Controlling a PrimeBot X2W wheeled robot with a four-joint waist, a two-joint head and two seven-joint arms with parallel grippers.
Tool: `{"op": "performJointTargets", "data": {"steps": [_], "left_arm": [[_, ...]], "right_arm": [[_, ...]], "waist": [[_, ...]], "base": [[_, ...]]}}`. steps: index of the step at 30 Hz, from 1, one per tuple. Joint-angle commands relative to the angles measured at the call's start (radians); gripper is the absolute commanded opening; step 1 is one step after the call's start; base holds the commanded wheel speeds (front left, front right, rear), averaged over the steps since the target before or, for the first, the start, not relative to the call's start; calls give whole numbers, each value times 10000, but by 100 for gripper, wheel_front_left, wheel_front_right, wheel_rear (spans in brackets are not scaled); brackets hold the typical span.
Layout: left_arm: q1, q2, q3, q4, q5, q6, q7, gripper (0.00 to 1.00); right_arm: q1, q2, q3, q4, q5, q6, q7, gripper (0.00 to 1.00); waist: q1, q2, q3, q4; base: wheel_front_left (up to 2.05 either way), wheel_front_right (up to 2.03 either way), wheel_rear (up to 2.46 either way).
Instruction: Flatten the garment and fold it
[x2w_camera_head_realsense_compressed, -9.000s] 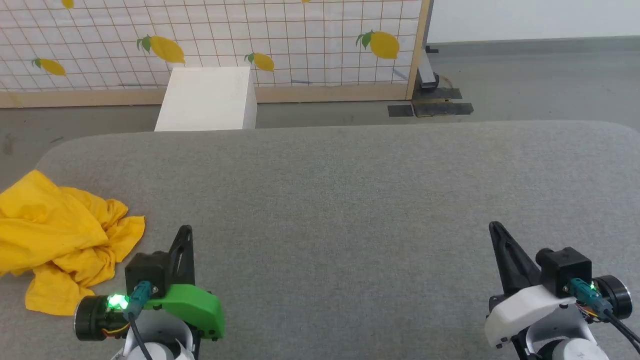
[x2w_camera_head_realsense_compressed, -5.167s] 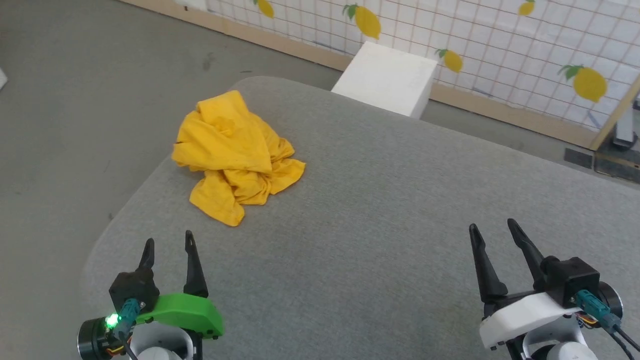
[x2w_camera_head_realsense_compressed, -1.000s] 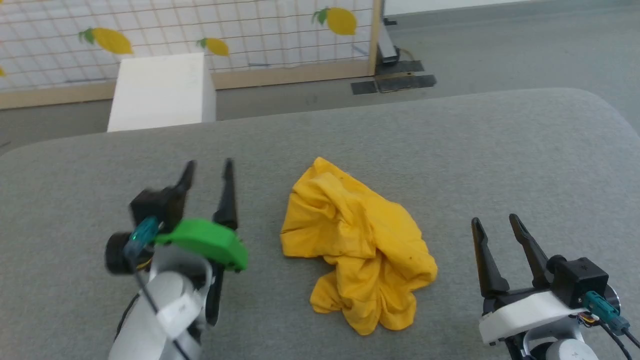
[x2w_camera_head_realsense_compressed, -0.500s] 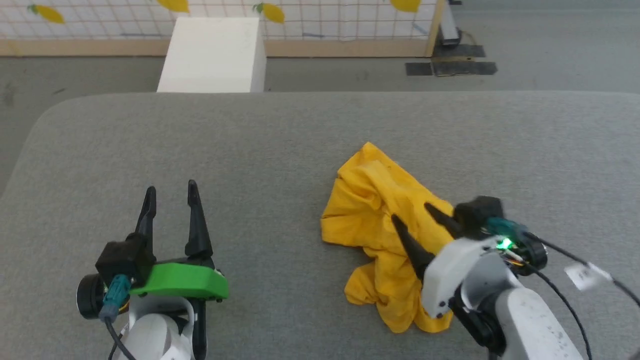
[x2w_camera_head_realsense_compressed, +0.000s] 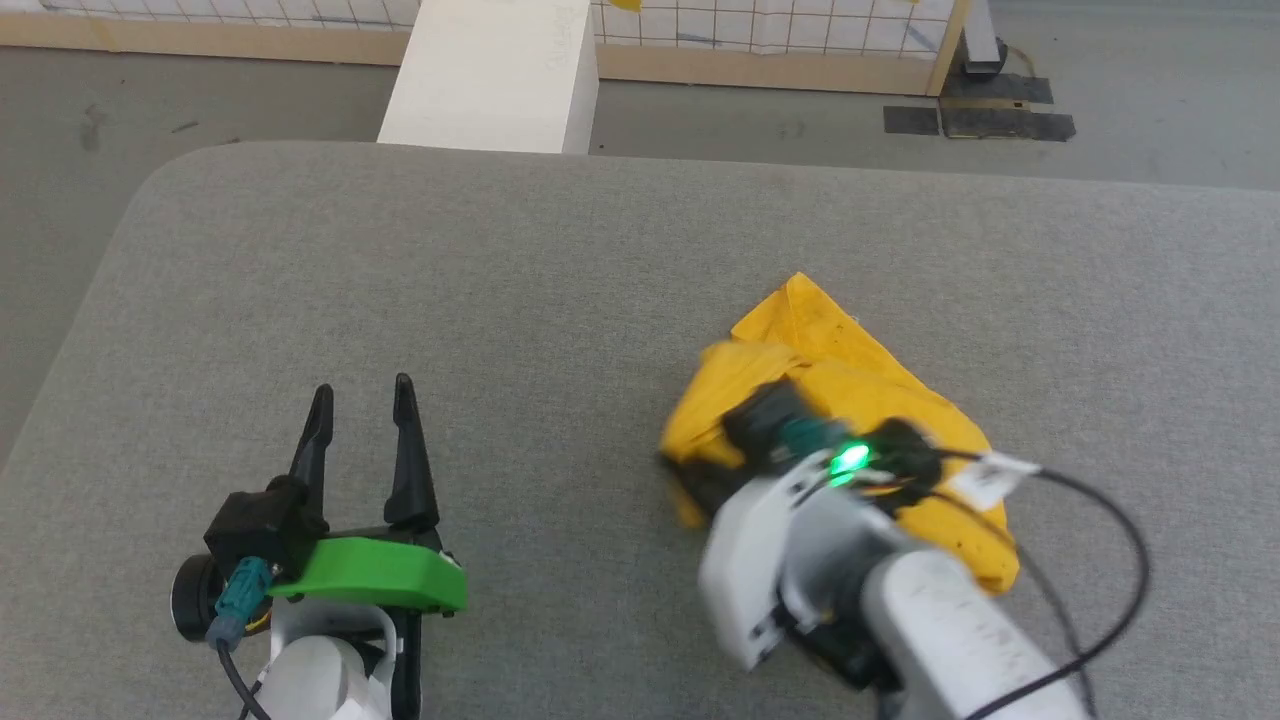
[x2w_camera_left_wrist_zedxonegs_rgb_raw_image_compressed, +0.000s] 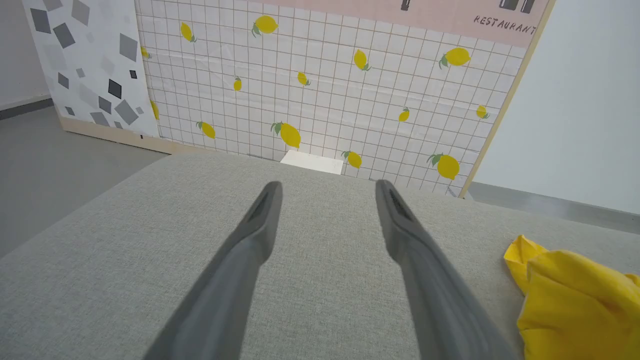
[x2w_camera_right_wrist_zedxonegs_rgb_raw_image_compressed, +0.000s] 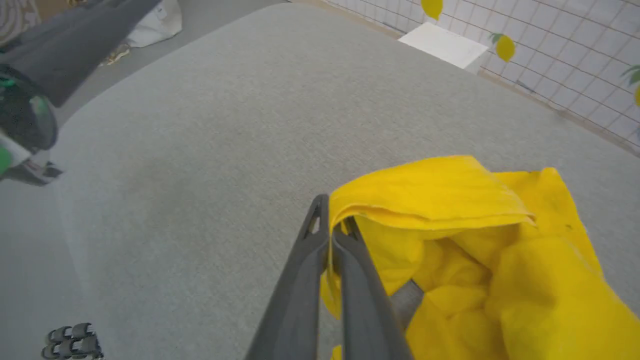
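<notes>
The garment is a crumpled bright yellow heap on the grey padded table, right of centre. My right arm reaches over its near side and hides part of it. In the right wrist view my right gripper is shut on a folded edge of the garment, which stands lifted above the table. My left gripper rests open and empty at the lower left, well apart from the cloth. In the left wrist view its fingers stand wide over bare table, and the garment lies to the right.
A white box stands on the floor just past the table's far edge. Behind it runs a tiled wall with lemon prints. The table's rounded left corner drops to grey floor. Black mats lie at the far right.
My right gripper has swung left onto the garment's near-left edge and gone from open to shut on it. The head camera has shifted. The left gripper stays open.
</notes>
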Motion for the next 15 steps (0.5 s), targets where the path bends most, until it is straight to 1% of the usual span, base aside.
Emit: {"op": "performJointTargets", "data": {"steps": [1,2,4,7,9,12,15], "left_arm": [[21,-60,46,31,123,-65,-46,100],[17,-68,60,49,137,-98,-46,100],[13,-78,73,98,153,-146,-46,100],[19,-87,95,188,164,-201,-47,100],[34,-90,132,224,146,-230,-47,100],[50,-92,138,226,70,-227,-47,100],[26,-93,55,247,25,-253,-47,100]], "right_arm": [[-184,24,505,52,303,-13,-57,0],[-279,14,1004,117,553,-13,-72,0],[-360,5,1633,215,1123,-13,-132,0],[-668,-33,1743,187,1623,-13,-672,0],[-1050,-85,1226,94,1619,-13,-1304,0],[-1634,-225,-292,39,1245,-13,-2111,0],[-2095,-541,-1975,260,570,-13,-2240,0]], "waist": [[0,0,4,35],[0,0,7,54],[0,0,14,81],[0,0,-7,65],[0,0,-37,7],[0,0,-80,-92],[0,0,-106,-163]], "base": [[0,0,0],[0,0,0],[0,0,0],[0,0,0],[0,0,0],[0,0,0],[0,0,0]]}}
